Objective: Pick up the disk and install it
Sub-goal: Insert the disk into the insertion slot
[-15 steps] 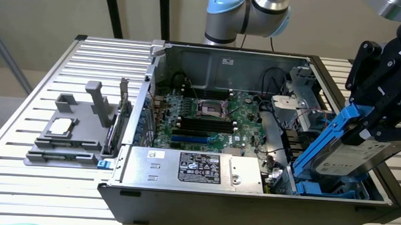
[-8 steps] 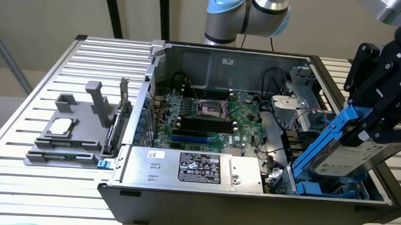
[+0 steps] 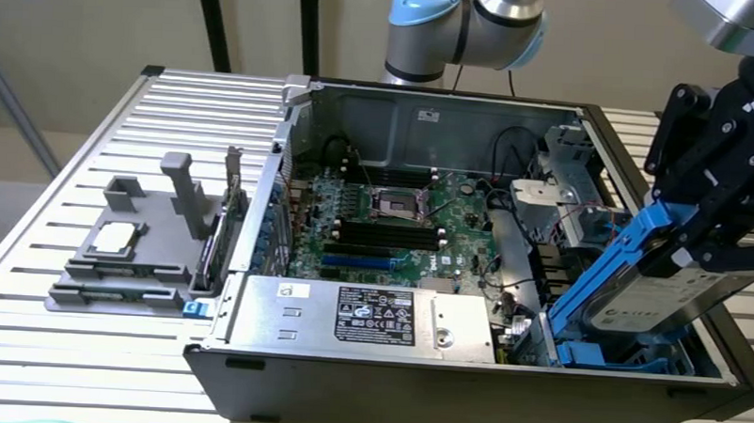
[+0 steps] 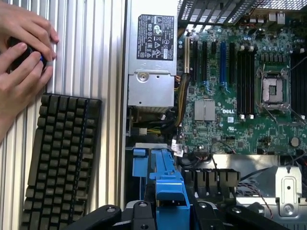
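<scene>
Install step: end effector (image 3: 709, 244) grips the disk (image 3: 650, 301), tilted over the drive bay (image 3: 604, 356) below it; seating likely needs rails aligned

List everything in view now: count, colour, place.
disk: one, silver-grey with blue rails, tilted into the case, exterior view's right
computer case: one, dark grey, open, on table
circuit board: one, green, inside the case
power supply: one, silver, inside the case
holder: one, grey, on table, exterior view's left
keyboard: one, black, on table beside case
table: one, silver, under the case
hands: two, on a dark object near the keyboard
arm: one, silver and light blue, behind case
gripper: one, black, shut on the disk
</scene>
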Motion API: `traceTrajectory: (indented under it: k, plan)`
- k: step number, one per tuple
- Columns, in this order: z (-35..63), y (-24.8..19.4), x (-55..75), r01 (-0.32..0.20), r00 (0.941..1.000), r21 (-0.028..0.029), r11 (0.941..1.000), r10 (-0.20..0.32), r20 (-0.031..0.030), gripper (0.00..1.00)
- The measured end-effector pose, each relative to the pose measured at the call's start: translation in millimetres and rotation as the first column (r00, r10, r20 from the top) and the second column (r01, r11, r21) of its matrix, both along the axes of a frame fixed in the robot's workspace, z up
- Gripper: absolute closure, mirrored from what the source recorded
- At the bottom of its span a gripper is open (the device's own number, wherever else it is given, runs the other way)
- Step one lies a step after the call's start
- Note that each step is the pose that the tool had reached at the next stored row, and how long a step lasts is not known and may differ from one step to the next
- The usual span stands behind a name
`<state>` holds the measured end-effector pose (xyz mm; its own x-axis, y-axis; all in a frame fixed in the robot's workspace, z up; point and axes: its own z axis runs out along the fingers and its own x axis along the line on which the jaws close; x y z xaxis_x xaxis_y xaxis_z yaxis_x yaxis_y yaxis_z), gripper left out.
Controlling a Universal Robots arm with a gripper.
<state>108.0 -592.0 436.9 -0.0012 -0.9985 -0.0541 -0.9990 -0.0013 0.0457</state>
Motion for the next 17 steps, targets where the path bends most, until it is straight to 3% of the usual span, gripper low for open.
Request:
traceTrajectory:
  k: [17]
  plan:
    - [-1.9,0.7,0.3,-0.015,0.9999,0.0007,0.9999,0.015,0.0000,0.67]
